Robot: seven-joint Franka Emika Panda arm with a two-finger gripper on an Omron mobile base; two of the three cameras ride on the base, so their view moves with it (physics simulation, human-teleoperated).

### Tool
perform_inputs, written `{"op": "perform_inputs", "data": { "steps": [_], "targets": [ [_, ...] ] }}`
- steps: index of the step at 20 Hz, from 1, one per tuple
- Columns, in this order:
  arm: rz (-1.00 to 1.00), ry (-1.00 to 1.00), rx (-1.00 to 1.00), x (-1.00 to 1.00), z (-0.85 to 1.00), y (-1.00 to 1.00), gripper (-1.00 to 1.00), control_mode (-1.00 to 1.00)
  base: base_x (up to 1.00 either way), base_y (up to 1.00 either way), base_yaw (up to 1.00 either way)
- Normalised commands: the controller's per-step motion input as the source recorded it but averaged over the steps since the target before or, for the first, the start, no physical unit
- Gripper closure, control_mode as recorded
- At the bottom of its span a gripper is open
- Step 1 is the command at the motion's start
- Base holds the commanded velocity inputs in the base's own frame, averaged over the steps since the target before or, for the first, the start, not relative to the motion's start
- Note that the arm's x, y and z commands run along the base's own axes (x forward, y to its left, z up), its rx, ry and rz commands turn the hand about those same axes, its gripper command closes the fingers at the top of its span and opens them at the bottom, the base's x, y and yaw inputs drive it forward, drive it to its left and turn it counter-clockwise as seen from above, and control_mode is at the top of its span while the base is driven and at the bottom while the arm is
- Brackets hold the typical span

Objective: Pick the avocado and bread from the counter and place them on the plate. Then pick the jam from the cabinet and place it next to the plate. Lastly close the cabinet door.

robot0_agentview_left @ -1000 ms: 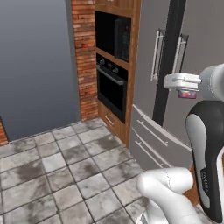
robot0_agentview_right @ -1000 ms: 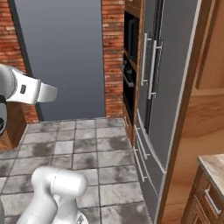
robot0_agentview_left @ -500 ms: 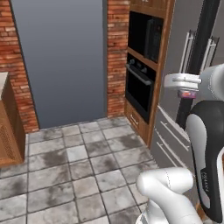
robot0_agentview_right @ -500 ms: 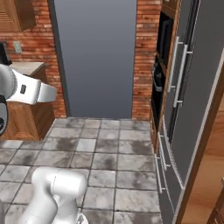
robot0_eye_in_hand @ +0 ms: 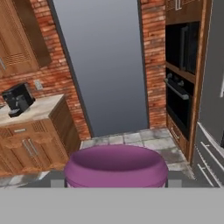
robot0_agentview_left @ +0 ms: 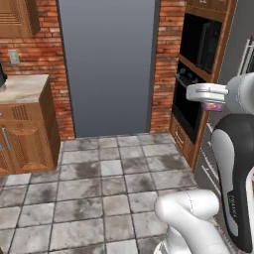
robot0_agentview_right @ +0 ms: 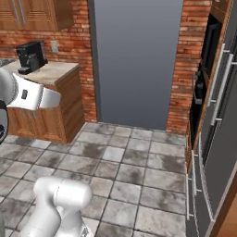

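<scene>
Purple-lidded jam jar (robot0_eye_in_hand: 116, 165) clamped in the gripper (robot0_eye_in_hand: 116, 186), low centre of the hand view, also right of the left base view. Counter (robot0_eye_in_hand: 33, 111) at mid-left. Likely risk: slipping loose during transit, or clipping the counter corner.

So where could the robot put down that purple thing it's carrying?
The purple-lidded jar sits in the gripper. The beige counter has bare room on the end nearest the grey door, right of the black coffee machine, which crowds its wall end. The tiled floor is open.
</scene>
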Motion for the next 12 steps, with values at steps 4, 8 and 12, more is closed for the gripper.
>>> {"op": "perform_inputs", "data": {
  "steps": [4, 8, 12],
  "targets": [
    [0.0, 0.0, 0.0, 0.0, 0.0, 0.0, 1.0, 1.0, 0.06, 0.0, 0.34],
    [0.0, 0.0, 0.0, 0.0, 0.0, 0.0, 1.0, 1.0, 0.25, 0.0, 0.32],
    [0.0, 0.0, 0.0, 0.0, 0.0, 0.0, 1.0, 1.0, 0.37, 0.0, 0.33]
  ]
}}
